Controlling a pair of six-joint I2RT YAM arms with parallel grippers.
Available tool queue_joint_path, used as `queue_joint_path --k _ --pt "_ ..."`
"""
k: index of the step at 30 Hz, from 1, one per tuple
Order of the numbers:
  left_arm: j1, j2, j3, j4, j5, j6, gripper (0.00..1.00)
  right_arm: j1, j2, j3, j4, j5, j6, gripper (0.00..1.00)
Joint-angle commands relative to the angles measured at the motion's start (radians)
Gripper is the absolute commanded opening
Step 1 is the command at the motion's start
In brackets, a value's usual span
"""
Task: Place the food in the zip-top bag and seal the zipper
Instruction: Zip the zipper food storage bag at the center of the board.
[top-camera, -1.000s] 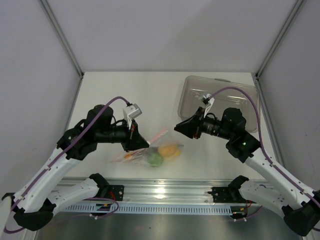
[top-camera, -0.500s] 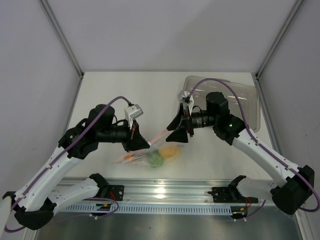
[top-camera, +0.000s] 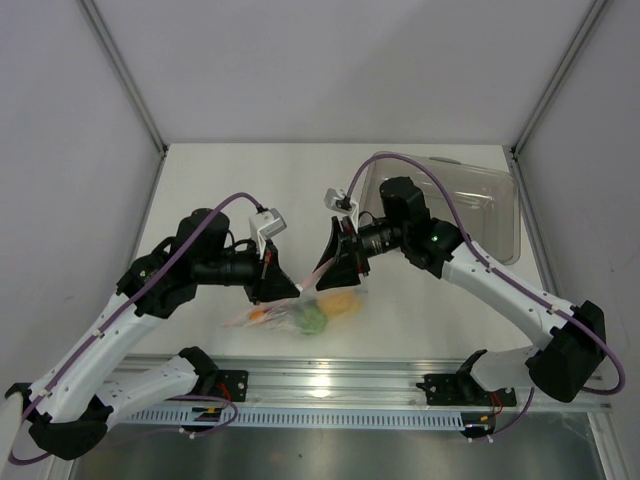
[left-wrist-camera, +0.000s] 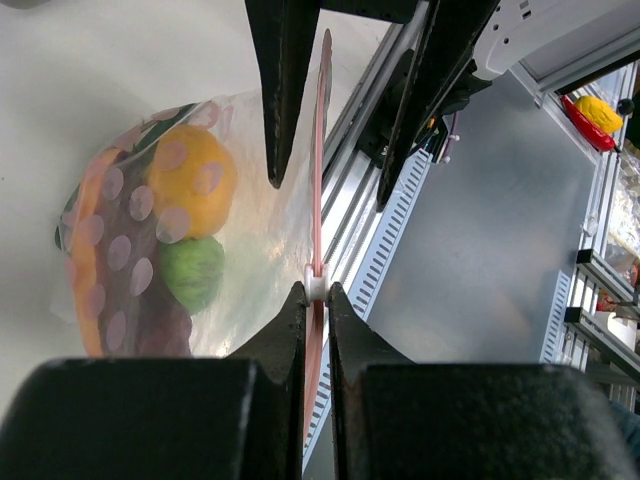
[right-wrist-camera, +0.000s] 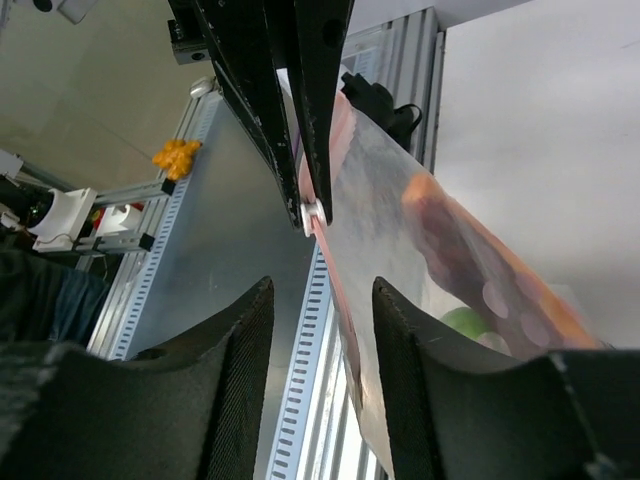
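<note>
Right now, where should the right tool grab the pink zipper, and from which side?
Probably the free stretch of the zipper past the white slider, which the left tool pinches. Come from the far end with the right tool open around it. The strip stands on edge, so the pinch meets its flat faces.

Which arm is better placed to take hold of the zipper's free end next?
Right, probably. The right gripper stands open astride the zipper, while the left gripper is shut on the zipper at its white slider.
</note>
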Motion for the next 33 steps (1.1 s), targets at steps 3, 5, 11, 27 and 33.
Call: queue_joint_path --k 3,5,11,27,33 --pt "0.0 -0.014 0.006 0.038 0.029 0.017 0.01 0.027 0.033 0.069 -0.043 -0.028 -0.04 0.44" --pt "0.0 -0.017 0.007 0.034 0.027 0.02 0.01 0.028 0.037 0.069 -0.04 -0.025 -0.037 0.43" --pt "0.002 -0.016 0.012 0.032 0.03 0.023 0.01 0.037 0.065 0.099 -0.065 -0.03 -0.043 0.28" --pt "0.002 -0.039 0.006 -0.008 -0.025 0.04 0.01 0.027 0.01 0.075 -0.037 0.367 0.036 0.0" --pt "0.005 -0.06 0.009 -0.038 -0.077 0.047 0.01 0.024 -0.096 -0.003 0.004 0.501 0.069 0.0"
